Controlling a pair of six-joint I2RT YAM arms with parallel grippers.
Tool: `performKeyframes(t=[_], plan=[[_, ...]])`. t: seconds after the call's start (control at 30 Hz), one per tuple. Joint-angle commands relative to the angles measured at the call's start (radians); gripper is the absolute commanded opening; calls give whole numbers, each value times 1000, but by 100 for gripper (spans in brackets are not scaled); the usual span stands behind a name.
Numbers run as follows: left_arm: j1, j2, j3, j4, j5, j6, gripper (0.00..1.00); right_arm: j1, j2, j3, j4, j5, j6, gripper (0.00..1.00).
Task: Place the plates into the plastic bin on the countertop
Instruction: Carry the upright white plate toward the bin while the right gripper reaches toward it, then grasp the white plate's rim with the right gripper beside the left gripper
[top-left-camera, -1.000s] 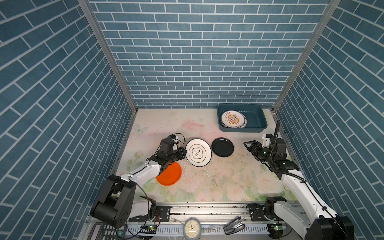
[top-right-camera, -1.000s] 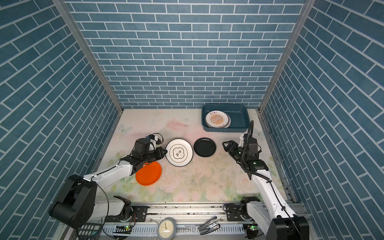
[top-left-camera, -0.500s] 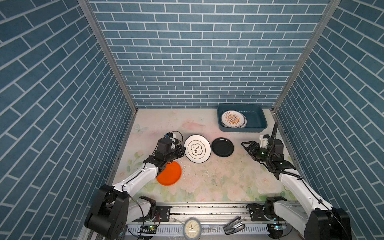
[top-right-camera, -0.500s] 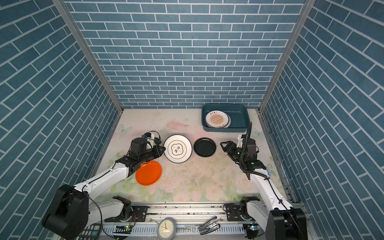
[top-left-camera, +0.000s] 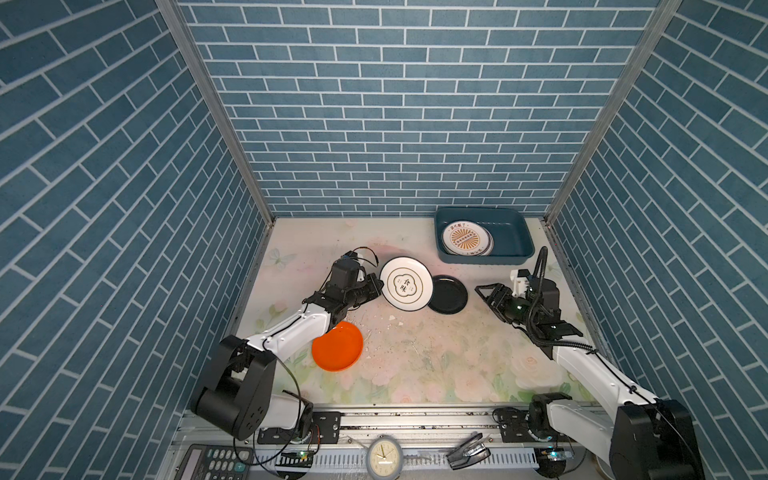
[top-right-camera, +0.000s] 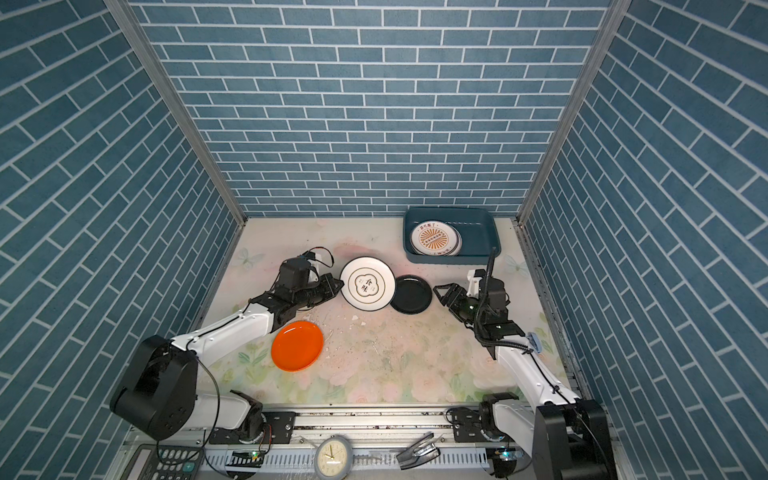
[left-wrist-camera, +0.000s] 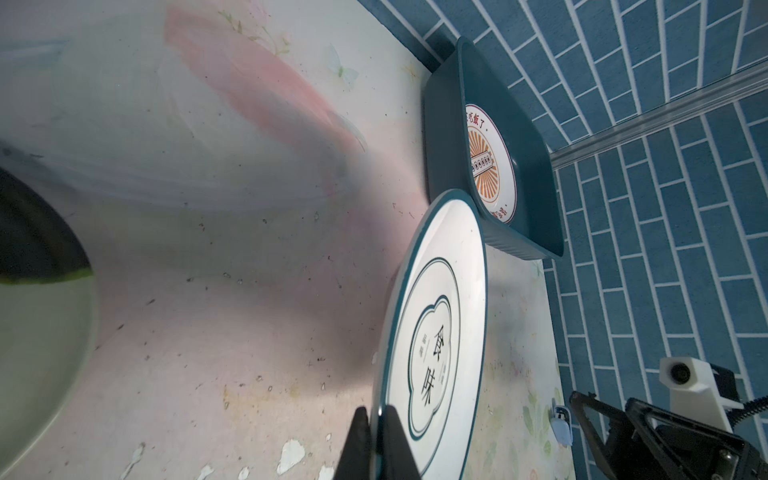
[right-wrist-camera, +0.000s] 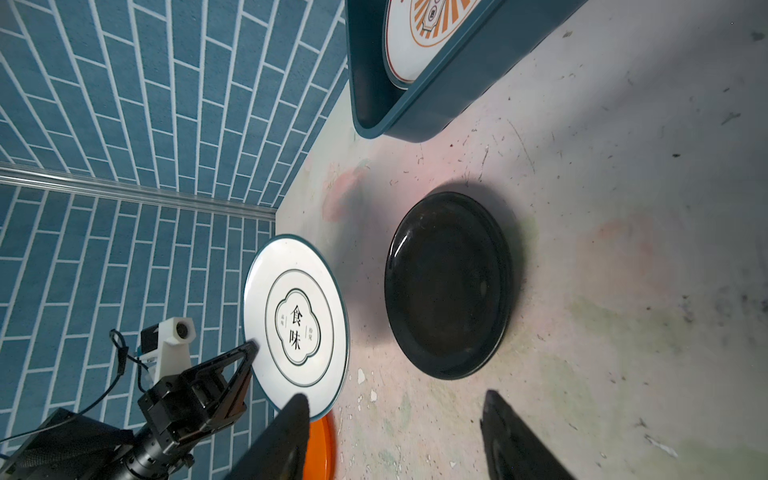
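The left jaws are pinched on the near-left rim of the white plate with the black characters (top-left-camera: 406, 284). The left wrist view shows that rim clamped between them and the plate tilted clear of the bench (top-left-camera: 415, 365). Against a second ago the plate has been carried farther and to the right. In both top views its right edge now overlaps the black plate (top-left-camera: 449, 294), which it lay beside before. I judge this as the carry stage: the plate is picked up and on its way to the plastic bin (top-left-camera: 484, 257), which sits at the far right and holds a stack of printed plates (top-left-camera: 466, 237).

The right jaws are spread with nothing between them. They have crept a little left and now sit just right of the black plate (right-wrist-camera: 449, 286), probably lining up to take the white plate from the left jaws. The orange plate (top-left-camera: 337, 346) lies flat at the near left, partly under the left arm (top-left-camera: 299, 328), where it was before
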Motion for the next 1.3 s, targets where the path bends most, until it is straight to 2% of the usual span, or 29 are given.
performKeyframes(t=[0.0, 0.1, 0.53, 0.93, 1.03, 1.17, 1.27], plan=[[-20, 52, 76, 47, -18, -29, 0, 7, 47, 43, 68, -69, 28, 66], [-38, 115, 141, 47, -19, -42, 0, 10, 99, 65, 135, -108, 62, 66], [-101, 301, 406, 18, 19, -45, 0, 14, 226, 135, 176, -168, 51, 66], [-129, 309, 402, 64, 52, -97, 0, 13, 302, 142, 229, -173, 60, 66], [-148, 298, 402, 51, 29, -86, 0, 14, 325, 143, 281, -173, 81, 66], [-164, 297, 397, 46, 40, -87, 0, 13, 351, 146, 316, -142, 91, 65], [-170, 300, 394, 39, 50, -91, 0, 13, 390, 156, 380, -163, 129, 58]])
